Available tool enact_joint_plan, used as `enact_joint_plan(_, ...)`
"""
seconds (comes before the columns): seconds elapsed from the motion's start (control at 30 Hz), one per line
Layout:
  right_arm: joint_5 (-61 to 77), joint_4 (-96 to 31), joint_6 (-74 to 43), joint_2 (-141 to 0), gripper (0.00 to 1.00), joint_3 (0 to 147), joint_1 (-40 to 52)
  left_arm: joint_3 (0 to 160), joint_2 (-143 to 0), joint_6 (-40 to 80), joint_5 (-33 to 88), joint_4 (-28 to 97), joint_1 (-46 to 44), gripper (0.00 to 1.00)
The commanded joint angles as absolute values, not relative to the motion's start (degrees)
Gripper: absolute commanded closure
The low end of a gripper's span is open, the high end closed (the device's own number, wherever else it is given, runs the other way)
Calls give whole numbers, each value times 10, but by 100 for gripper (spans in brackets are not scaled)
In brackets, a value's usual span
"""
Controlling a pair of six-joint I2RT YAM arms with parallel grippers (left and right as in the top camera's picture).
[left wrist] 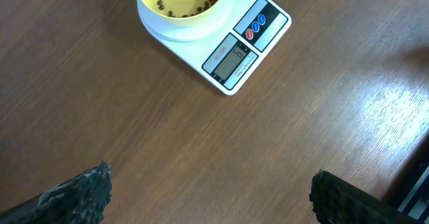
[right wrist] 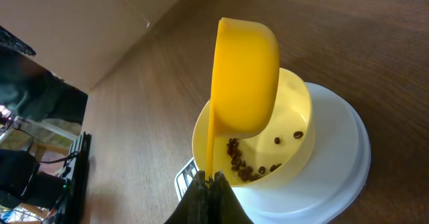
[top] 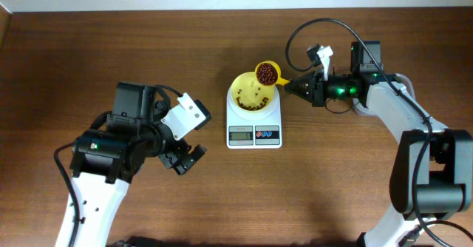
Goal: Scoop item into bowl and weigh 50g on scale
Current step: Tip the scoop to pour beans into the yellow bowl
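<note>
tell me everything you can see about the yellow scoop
The small orange-yellow plastic scoop has a deep round cup and a thin flat handle, and looks smooth and glossy. The right tool is shut on the end of the handle. The cup is full of dark red-brown beans and is held tilted above the far right edge of the pale-yellow round plastic bowl. Whether it touches that rim cannot be told.
</note>
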State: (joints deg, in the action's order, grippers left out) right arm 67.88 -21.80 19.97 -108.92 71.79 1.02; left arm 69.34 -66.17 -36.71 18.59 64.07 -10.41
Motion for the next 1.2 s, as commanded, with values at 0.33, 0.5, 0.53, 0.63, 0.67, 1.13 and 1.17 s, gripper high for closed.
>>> enact_joint_plan(0.33,659,-216,210,-1093,96,715,36,703,-663,-378,186,642,-100,1)
enact_joint_plan(0.5,641,-216,226,-1093,96,715,37,703,-663,-378,186,642,-100,1)
enact_joint_plan(0.53,640,-216,237,-1093,96,715,37,703,-663,-378,186,642,-100,1)
enact_joint_plan(0.63,637,-216,293,-1093,96,715,37,703,-663,-378,186,641,-100,1)
enact_joint_plan(0.67,637,-216,303,-1093,96,715,37,703,-663,-378,186,642,-100,1)
enact_joint_plan(1.13,603,-216,302,-1093,96,715,46,703,-663,-378,186,642,-100,1)
enact_joint_plan(1.17,599,-216,302,-1093,96,715,46,703,-663,-378,186,642,-100,1)
